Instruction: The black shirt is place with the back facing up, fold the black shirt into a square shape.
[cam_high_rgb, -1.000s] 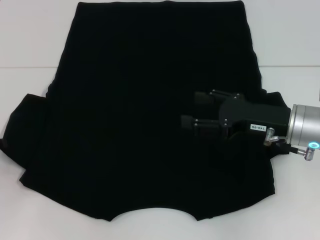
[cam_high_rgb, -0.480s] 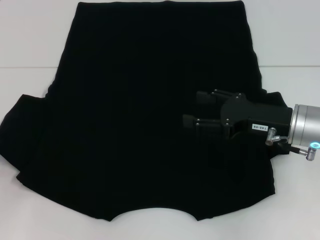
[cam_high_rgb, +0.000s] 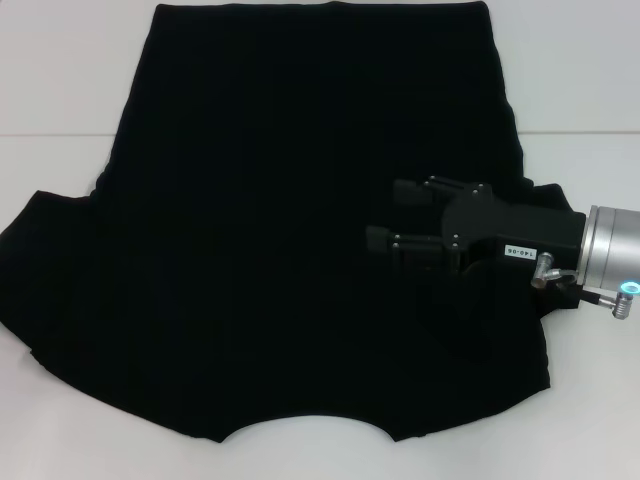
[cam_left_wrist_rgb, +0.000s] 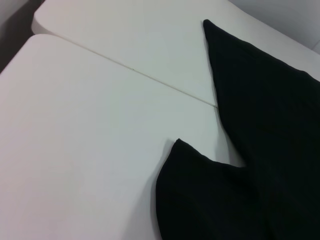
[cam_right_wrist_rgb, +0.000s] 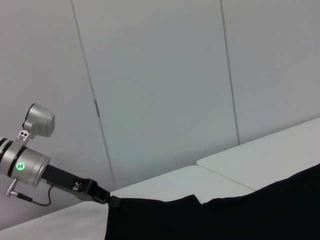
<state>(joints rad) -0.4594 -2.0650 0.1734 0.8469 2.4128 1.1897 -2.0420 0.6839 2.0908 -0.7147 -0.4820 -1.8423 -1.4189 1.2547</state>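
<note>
The black shirt (cam_high_rgb: 300, 230) lies spread flat on the white table (cam_high_rgb: 60, 90), plain side up. From the head camera, the right gripper (cam_high_rgb: 385, 218) hovers over the shirt's right half, fingers spread with a gap between them. Only the right wrist camera shows the left gripper (cam_right_wrist_rgb: 111, 201) — at the shirt's left sleeve edge, whether pinching it I cannot tell.

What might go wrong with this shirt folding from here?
The right pincer sits open over the black shirt; if it comes down onto the cloth and moves sideways, it might drag and bunch the cloth. The left pincer is at a sleeve corner; a weak hold there might let the sleeve slip.
</note>
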